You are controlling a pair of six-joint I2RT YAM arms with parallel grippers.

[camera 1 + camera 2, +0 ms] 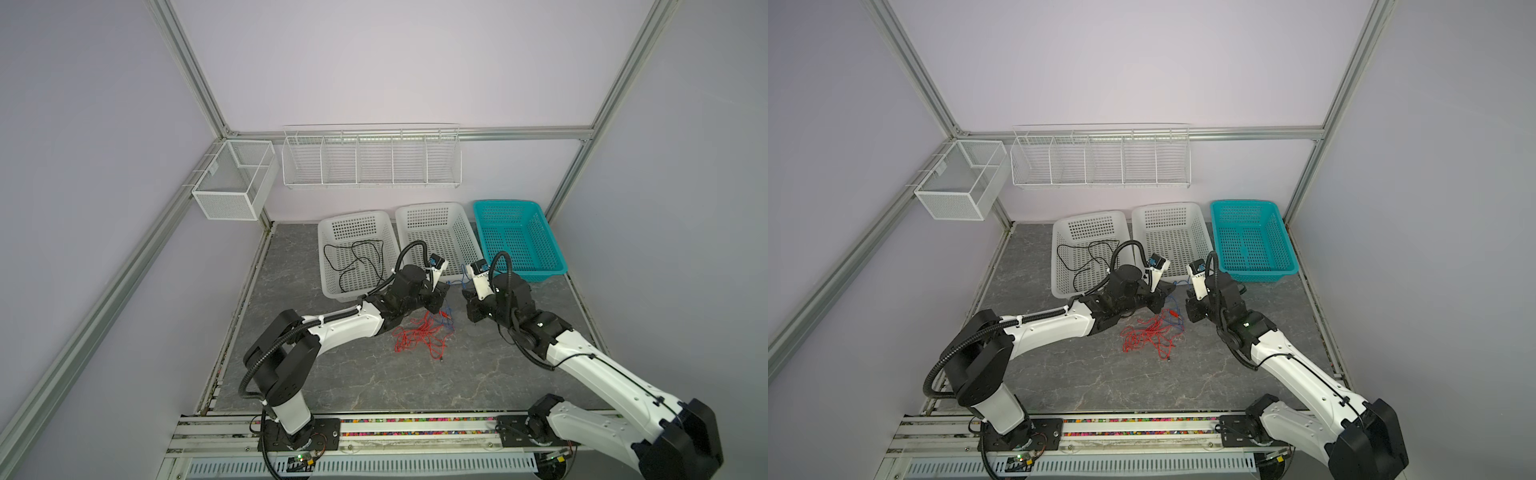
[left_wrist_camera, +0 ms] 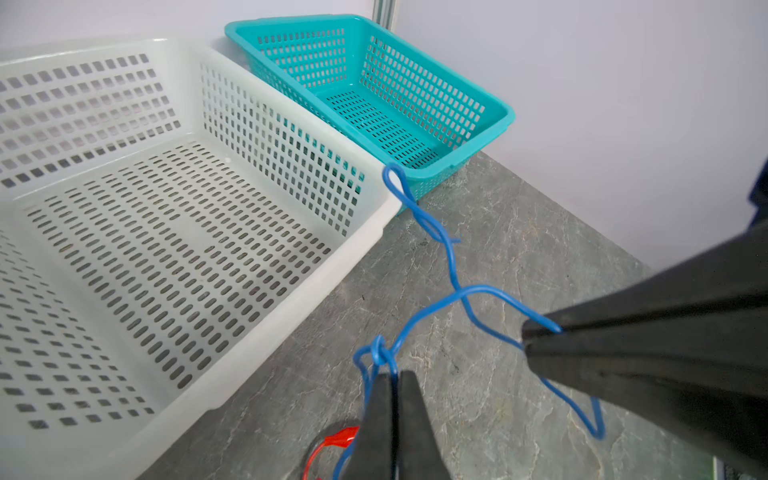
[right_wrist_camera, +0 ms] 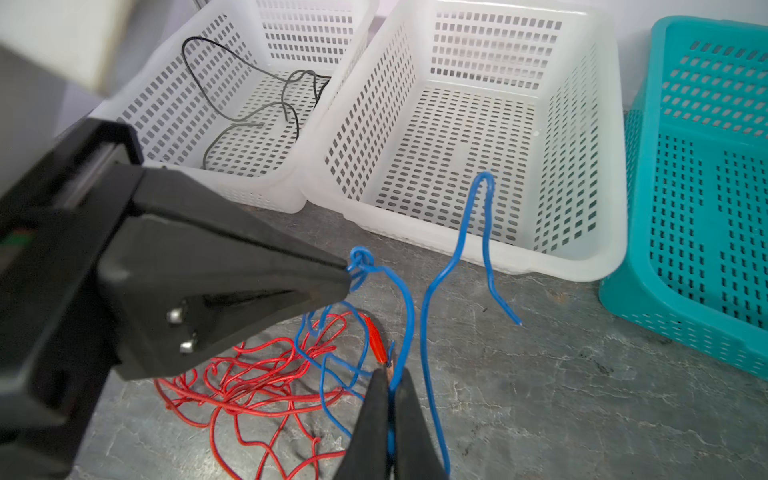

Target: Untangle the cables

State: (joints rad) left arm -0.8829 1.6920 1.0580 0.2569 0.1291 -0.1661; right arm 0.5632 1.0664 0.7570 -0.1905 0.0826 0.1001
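Left wrist: pincer (clamped) on cable

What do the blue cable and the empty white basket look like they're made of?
The blue cable: likely metal wire in glossy plastic insulation, since it holds kinks and stands in a loop. The empty white basket: moulded plastic, smooth, slightly translucent, with regular slots.

No readable text, label or number anywhere.
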